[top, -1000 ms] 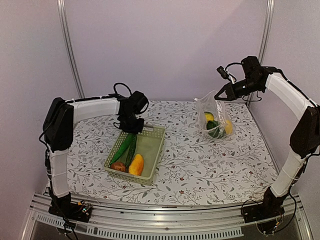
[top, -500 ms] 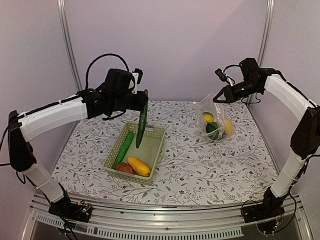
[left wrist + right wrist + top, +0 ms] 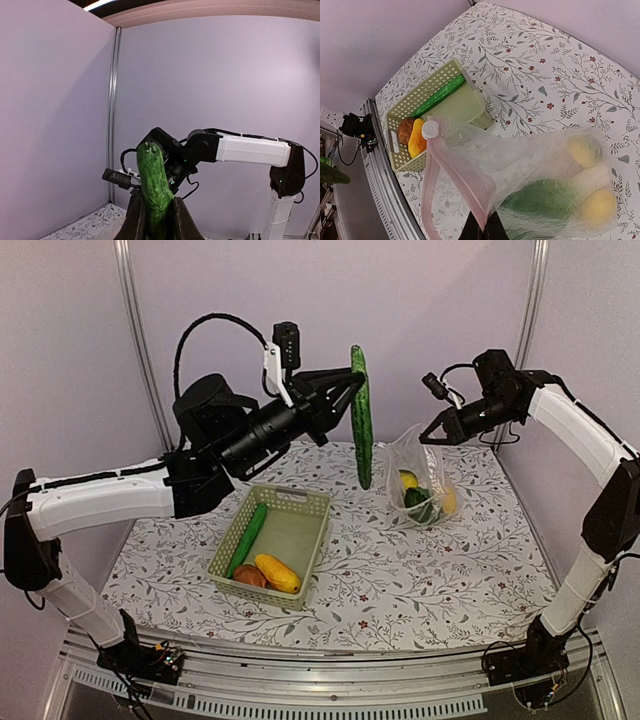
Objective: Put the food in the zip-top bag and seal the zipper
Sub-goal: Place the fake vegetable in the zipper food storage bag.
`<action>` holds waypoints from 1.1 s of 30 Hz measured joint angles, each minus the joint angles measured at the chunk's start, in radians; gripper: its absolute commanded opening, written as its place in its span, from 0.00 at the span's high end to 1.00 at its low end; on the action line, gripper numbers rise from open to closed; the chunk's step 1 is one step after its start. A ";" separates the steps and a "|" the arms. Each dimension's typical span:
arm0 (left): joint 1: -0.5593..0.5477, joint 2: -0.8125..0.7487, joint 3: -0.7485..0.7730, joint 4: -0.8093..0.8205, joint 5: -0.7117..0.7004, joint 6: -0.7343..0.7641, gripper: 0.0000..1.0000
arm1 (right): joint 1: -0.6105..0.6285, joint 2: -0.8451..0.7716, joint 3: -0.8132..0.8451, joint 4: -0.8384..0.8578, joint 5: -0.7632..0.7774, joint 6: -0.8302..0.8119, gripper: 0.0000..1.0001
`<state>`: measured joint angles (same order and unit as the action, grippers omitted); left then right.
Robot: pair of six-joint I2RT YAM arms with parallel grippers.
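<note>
- The zip-top bag (image 3: 425,475), part filled, hangs by its zipper (image 3: 457,177) from the tightly closed right end effector (image 3: 432,434).
- Left of the bag, the left end effector (image 3: 350,383) grips a cucumber (image 3: 363,440) upright.
- The mouth looks slack: centre the cucumber's lower tip over it before lowering.

The light is soft and even, and the walls (image 3: 330,300) look pale purple. A bright strip of light (image 3: 100,5) shows at the top of the left wrist view. Shadows on the surface (image 3: 400,570) are faint. The top view is a little grainy. In the right wrist view the surface edge bends, and the food (image 3: 585,150) looks fuzzy through the zip-top bag (image 3: 520,155).
</note>
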<state>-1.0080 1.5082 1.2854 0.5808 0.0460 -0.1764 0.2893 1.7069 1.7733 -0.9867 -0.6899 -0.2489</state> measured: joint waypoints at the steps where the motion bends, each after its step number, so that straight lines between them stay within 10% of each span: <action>1: -0.020 0.025 0.012 0.037 0.003 0.023 1.00 | 0.007 -0.006 0.002 -0.002 0.000 0.000 1.00; 21: -0.125 0.456 0.206 0.253 -0.048 0.578 0.99 | 0.044 -0.042 0.019 -0.076 -0.083 -0.042 1.00; 27: -0.117 0.513 0.244 0.244 -0.105 0.593 0.34 | 0.044 -0.052 0.019 -0.086 -0.099 -0.055 1.00; 33: -0.118 0.518 0.253 0.217 -0.183 0.619 0.18 | 0.044 -0.053 0.019 -0.085 -0.098 -0.055 1.00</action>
<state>-1.1263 2.0262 1.5383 0.7979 -0.1368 0.4423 0.3336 1.6543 1.7920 -1.0718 -0.7883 -0.3035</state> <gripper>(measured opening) 0.785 0.004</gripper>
